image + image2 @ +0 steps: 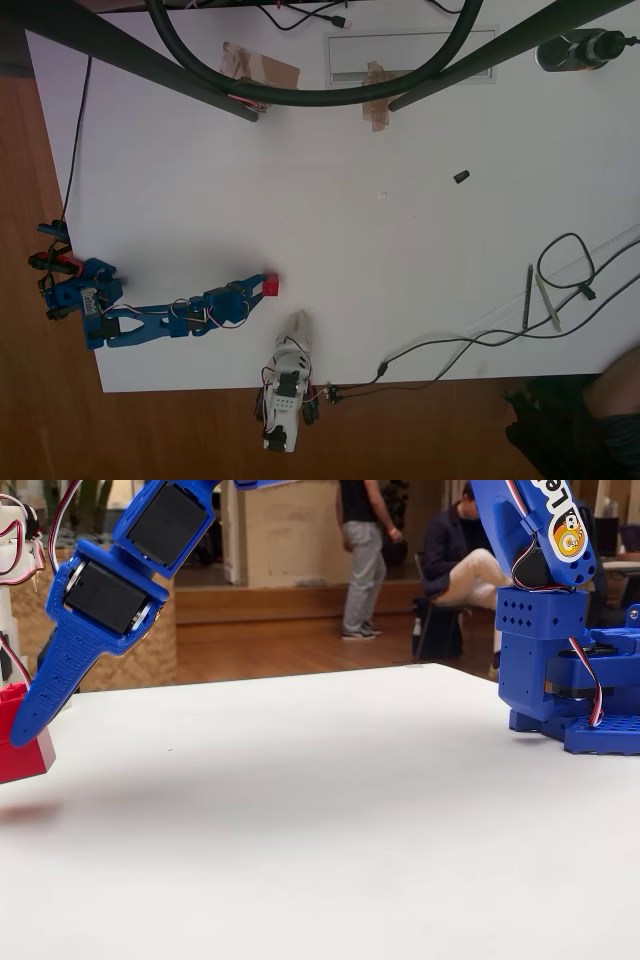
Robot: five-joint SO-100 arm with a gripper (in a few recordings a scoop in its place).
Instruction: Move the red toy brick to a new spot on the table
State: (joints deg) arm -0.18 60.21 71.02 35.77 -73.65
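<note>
In the overhead view the blue arm (170, 318) reached rightward from its base near the table's left edge, and its gripper (258, 287) ended at the brick (269, 285). The brick sat at the very tip of the fingers, red against the white table (400, 250), and the fingers were closed on it from either side.

The fixed view showed the same hold from low and close. The gripper (25, 730) slanted down toward the left edge of the picture, and one blue finger (45, 685) lay across the front of the brick (22, 745). The brick hung clear of the table (330, 820), tilted a little, with a faint reddish shadow on the surface just beneath it. The second finger was hidden behind the brick and the picture's edge, so how far it wrapped round cannot be told.

Relative to the gripper in the overhead view, a white arm (288, 375) lay just below and slightly right, at the table's near edge. A small black piece (461, 177) lay well off to the right and upward. Two pens (538, 298) and a looping black cable (560, 265) lay far right, roughly level with the gripper. Brown tape patches (262, 68) were far above it, near the table's top edge. Behind the arm's base (575, 695) in the fixed view, people stood and sat in the room beyond.
</note>
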